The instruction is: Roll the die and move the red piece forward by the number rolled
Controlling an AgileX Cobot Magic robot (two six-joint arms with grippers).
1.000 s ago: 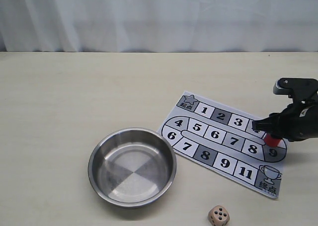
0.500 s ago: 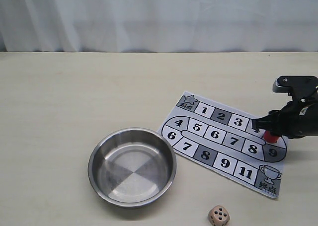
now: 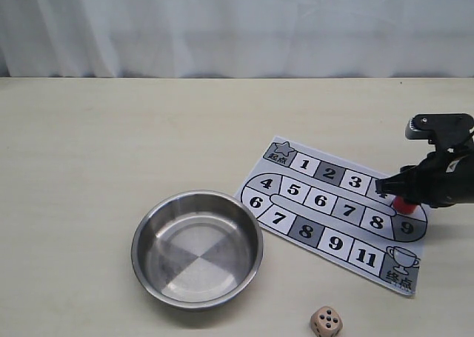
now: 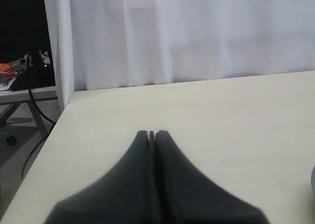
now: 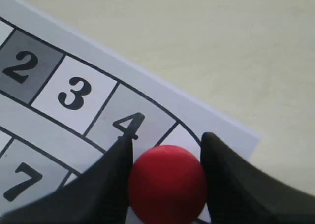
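Right gripper (image 5: 166,141) holds the small red cylinder piece (image 5: 167,182) near 4 on the numbered paper board (image 3: 320,201), pinching it so I can step it. Light wooden die (image 3: 326,321) lies off-board. Left gripper (image 4: 152,134) pressed together, idle.

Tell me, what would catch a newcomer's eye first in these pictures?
The bright red piece stands out most, pinched by the black right gripper at the right end of the numbered board, beside the square marked 4. Next comes the shiny steel bowl, empty, on the table left of the board. The small wooden die lies alone near the front edge, outside the bowl.
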